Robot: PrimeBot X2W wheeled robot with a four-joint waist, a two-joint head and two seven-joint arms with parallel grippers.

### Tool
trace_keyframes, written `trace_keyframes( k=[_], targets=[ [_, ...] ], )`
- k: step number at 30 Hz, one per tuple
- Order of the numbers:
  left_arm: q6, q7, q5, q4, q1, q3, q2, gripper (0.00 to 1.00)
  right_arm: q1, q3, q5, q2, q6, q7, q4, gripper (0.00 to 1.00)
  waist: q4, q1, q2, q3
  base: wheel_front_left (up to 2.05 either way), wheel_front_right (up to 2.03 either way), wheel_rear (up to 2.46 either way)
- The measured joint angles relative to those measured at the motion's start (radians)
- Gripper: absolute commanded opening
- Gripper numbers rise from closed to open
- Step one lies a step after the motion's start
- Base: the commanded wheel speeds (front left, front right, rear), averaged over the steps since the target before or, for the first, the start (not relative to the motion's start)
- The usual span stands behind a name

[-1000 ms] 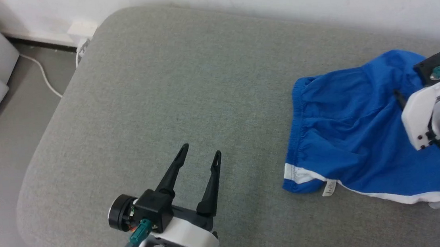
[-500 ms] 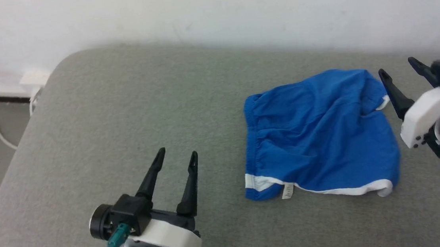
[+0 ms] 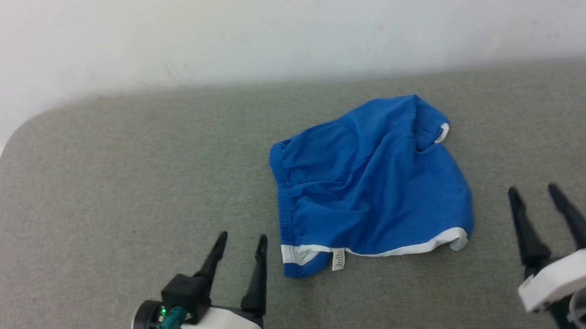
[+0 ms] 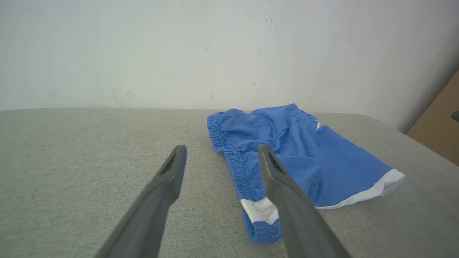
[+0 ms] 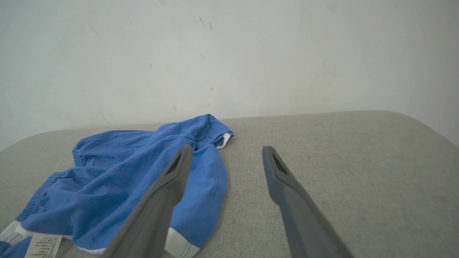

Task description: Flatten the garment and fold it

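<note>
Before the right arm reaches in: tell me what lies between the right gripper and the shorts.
Bare grey cushion, nothing else, lies between the right gripper and the blue shorts; the head view shows it.

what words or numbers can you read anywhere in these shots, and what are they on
White tag at the white-striped edge of the blue shorts: rows of small print, too small and blurred to read.
Nothing else: the fabric of the shorts that faces the cameras carries no legible word, number or logo.
</note>
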Motion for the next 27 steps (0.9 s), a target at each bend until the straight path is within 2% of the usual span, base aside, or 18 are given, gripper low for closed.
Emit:
trace_keyframes(
  k=[3, 6, 13, 16, 22, 27],
  targets=[
    [-0.009, 0.072, -0.003, 0.034, -0.007, -0.037, 0.012, 1.0, 0.07, -0.007, -0.019, 0.06, 0.0, 0.032, -0.038, 1.0, -0.022, 0.0001, 0.0, 0.003, 0.0, 0.0, 0.0],
    [-0.016, 0.205, -0.027, 0.042, -0.035, -0.077, 0.025, 1.0, 0.108, -0.017, -0.028, 0.087, 0.0, 0.056, -0.072, 1.0, -0.04, 0.0001, 0.0, 0.01, 0.0, 0.0, 0.0],
    [-0.016, 0.534, -0.073, -0.004, -0.104, -0.116, 0.079, 1.0, 0.12, -0.038, -0.049, 0.105, 0.0, 0.087, -0.123, 1.0, -0.072, 0.0002, 0.0, 0.037, 0.0, 0.0, 0.0],
    [-0.014, 0.625, -0.07, -0.026, -0.122, -0.119, 0.101, 1.0, 0.121, -0.039, -0.054, 0.109, 0.0, 0.091, -0.133, 1.0, -0.081, 0.0003, 0.0, 0.051, 0.0, 0.0, 0.0],
    [0.002, 0.688, -0.071, -0.048, -0.144, -0.119, 0.114, 1.0, 0.12, -0.038, -0.062, 0.115, 0.0, 0.099, -0.137, 1.0, -0.095, 0.0002, 0.0, 0.079, 0.0, 0.0, 0.0],
    [0.003, 0.7, -0.071, -0.046, -0.148, -0.124, 0.122, 1.0, 0.12, -0.034, -0.062, 0.118, 0.0, 0.098, -0.132, 1.0, -0.103, 0.0003, 0.0, 0.1, 0.0, 0.0, 0.0]
  ],
)
